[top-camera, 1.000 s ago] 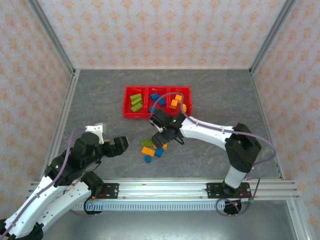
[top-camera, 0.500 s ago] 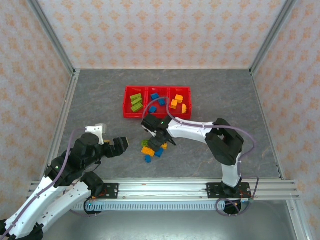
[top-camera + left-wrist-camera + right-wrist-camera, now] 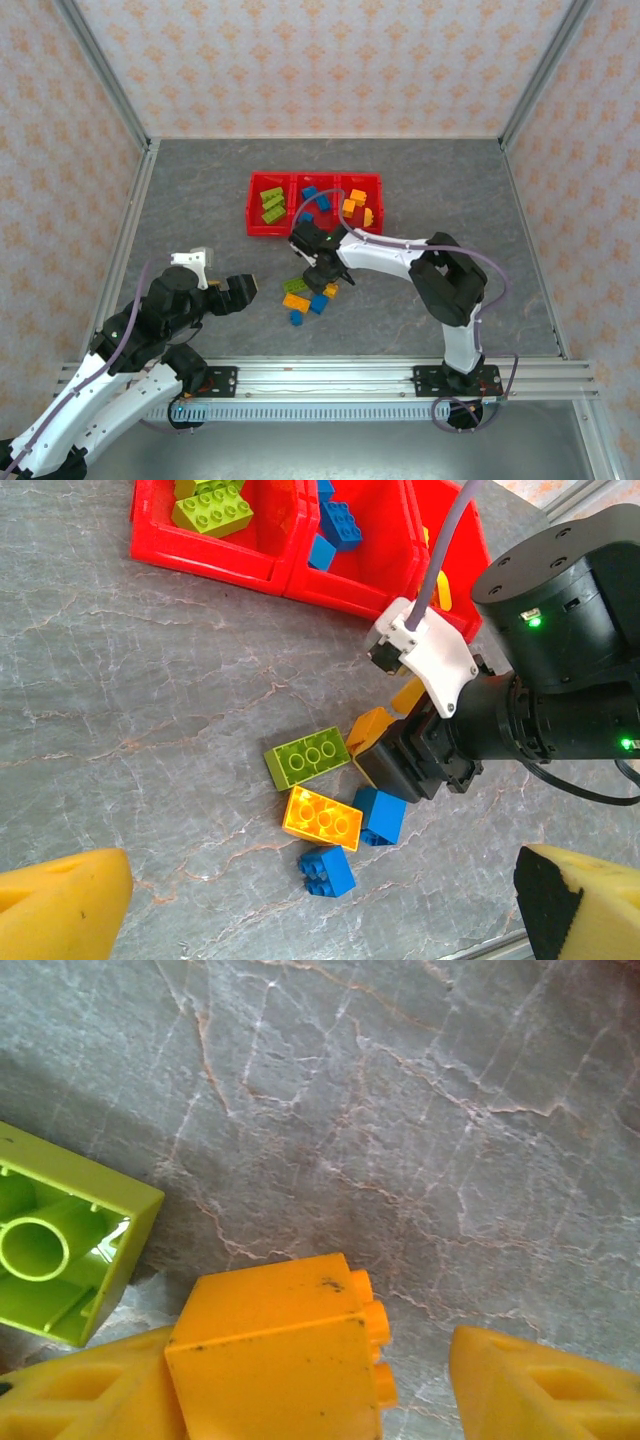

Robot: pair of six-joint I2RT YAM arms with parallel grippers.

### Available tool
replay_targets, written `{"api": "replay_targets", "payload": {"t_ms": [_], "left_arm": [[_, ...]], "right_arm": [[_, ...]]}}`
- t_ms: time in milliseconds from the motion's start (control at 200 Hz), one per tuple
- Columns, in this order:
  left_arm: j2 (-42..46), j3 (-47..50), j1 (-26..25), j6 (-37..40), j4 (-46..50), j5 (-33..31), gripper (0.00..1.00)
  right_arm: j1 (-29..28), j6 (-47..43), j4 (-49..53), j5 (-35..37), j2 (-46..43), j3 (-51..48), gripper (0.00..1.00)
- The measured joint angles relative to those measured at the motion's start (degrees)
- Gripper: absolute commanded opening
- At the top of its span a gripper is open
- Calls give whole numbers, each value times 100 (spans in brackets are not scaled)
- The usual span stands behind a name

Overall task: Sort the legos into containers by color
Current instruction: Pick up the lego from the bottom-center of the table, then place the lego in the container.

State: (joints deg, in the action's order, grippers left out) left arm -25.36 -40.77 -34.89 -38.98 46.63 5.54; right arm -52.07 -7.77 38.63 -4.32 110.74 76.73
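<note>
Red tray (image 3: 252, 208) on the grey marbled desk (image 3: 450, 190), three compartments in a row.
- left compartment: green bricks (image 3: 272, 204)
- middle: blue bricks (image 3: 314, 198)
- right: orange bricks (image 3: 355, 205)

Loose pile on the desk, just on the near side of the tray, unsorted:
- green brick (image 3: 307, 756), hollow underside facing up
- second orange brick (image 3: 322, 817), hollow underside up, just beside the green one
- blue brick (image 3: 380, 816), against the end of the second orange brick
- last blue brick (image 3: 326, 870), at the near edge of the pile

Right gripper (image 3: 322, 277) is low over the tray side of the pile. In the right wrist view its jaws stand partly apart with an orange brick (image 3: 270, 1350) between them. The brick lies against one finger, its studs pointing toward the other finger (image 3: 540, 1385), with a strip of bare desk between studs and finger. So the brick is not pinched. Cannot tell whether it rests on the desk or is lifted. The green brick is just beside it.

Left gripper (image 3: 238, 290) is well to the left of the pile, apart from every brick. Its jaws are wide, the yellow fingers (image 3: 60, 905) sit at opposite corners of the left wrist view, and nothing is between them.
</note>
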Motion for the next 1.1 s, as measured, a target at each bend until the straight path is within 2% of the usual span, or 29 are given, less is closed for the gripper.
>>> {"api": "replay_targets", "payload": {"t_ms": [410,706,876,1101], "left_arm": [[0,0,0,0,0,0,99],[-7,0,0,0,0,0,99],[-74,0,0,-17,-2,-13,99],[-227,0,0,-20,0,-61,99]], "right_arm": [[0,-24,-52,-105,136,0,38],[81,33,-24,-129,-212,2,31],[623,216,-63,-221,-780,245,27],[1556,621,-315,177,-964,717,28]]}}
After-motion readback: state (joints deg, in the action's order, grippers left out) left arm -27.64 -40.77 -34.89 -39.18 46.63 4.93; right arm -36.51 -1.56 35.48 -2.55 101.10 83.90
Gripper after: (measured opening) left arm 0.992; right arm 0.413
